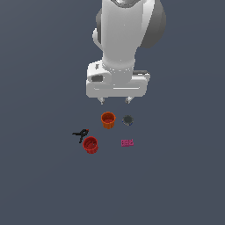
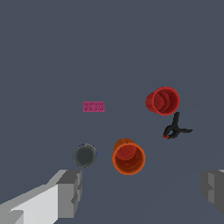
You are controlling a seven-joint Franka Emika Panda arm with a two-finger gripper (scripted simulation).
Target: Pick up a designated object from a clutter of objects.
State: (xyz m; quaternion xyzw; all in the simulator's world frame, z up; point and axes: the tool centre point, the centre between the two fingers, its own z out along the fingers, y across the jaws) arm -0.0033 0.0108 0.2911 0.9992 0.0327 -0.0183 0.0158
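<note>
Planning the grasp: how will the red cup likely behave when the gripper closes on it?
The red cup looks hollow and thin-walled, so probably light. Its tapered sides may slip in the fingers. It stands upright beside the black clamp, so a nudge could tip it or shift the clamp.

Arm [image 1: 127, 30] cut by frame top; black clamp [image 1: 81, 134] detail unreadable.

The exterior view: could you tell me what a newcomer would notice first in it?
The big white robot arm fills the top, its open gripper hanging empty above the objects. Below it stand an orange cup and, nearer the camera, a red cup beside a black clamp. A pink brick lies to the view's right.
</note>
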